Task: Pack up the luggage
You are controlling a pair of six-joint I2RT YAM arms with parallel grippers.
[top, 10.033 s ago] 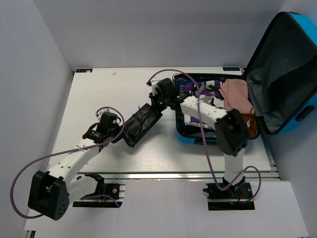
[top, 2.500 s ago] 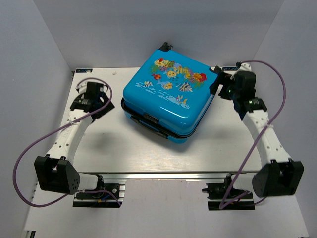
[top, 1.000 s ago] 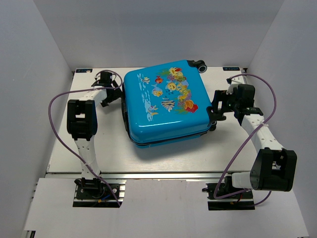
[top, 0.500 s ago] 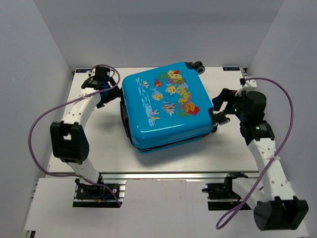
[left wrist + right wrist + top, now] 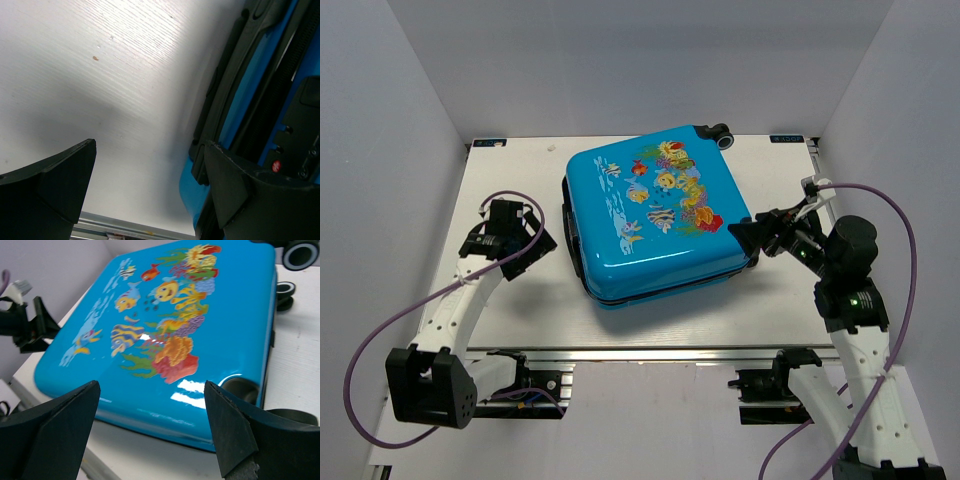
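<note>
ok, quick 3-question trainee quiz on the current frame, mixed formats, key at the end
1. Fill in: the left gripper and right gripper both stand ___.
2. True or false: the luggage is closed.
3. Its wheels lie nearer the: A) left gripper B) right gripper.
Key: 1 open; 2 true; 3 B.
</note>
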